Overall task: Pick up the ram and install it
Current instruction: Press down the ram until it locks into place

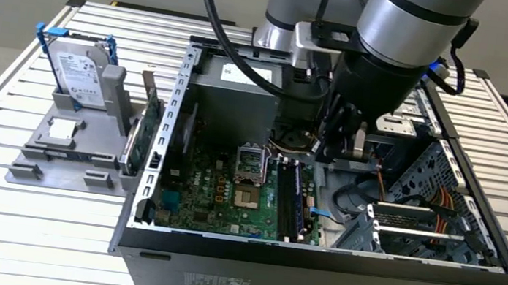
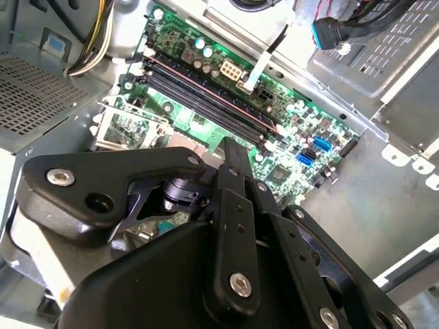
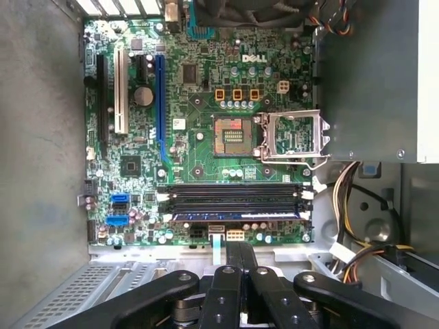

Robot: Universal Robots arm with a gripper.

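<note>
At the exterior view's left, a grey fixture (image 1: 66,155) holds a hard drive (image 1: 77,71) upright, with an expansion card (image 1: 143,135) standing just beside the wall of the open computer case (image 1: 316,269). Further right comes the motherboard (image 1: 218,189), then the memory slots (image 3: 233,195), and above these the arm reaches down into the case.

The gripper (image 3: 240,253) has its fingers (image 3: 230,274) pressed together, and nothing is pinched between them.

What could go wrong, as I judge it: if the closed fingers bear down off-centre, the stick could tilt in its slot and seat at one end alone, leaving a latch unclosed. A slanted push could also carry the fingertips onto the small parts of the board beside the slots, or snag the bundle of yellow cables (image 3: 350,205) (it hangs near the slot ends).

The ram (image 3: 236,214) appears to sit already in the slot farthest from the processor socket (image 3: 236,133), as a dark blue-green strip lying along the slot's length; whether it is fully home I cannot tell. In the first wrist view the fingertips hover near it, apart from it, at about the middle of its length. In the exterior view the ram (image 1: 290,191) lies below the gripper.
</note>
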